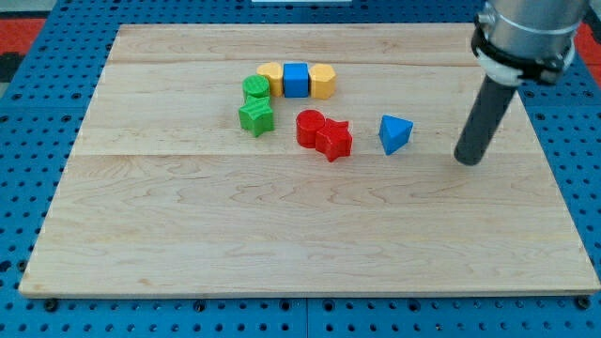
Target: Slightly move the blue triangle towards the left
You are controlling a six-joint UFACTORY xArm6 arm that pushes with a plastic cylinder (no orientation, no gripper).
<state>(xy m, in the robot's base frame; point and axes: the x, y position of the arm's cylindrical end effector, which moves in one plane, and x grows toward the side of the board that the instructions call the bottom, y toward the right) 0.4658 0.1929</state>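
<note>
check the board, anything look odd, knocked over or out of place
Nothing stands out. The blue triangle lies alone, apart from the red blocks at its left. Greens, yellows and the blue cube cluster near the view's top. My tip rests right of the triangle, not touching. The board looks undamaged.

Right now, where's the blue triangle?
The blue triangle sits right of centre on the board, apart from the red blocks on its left, with my tip off to its right, not touching.
</note>
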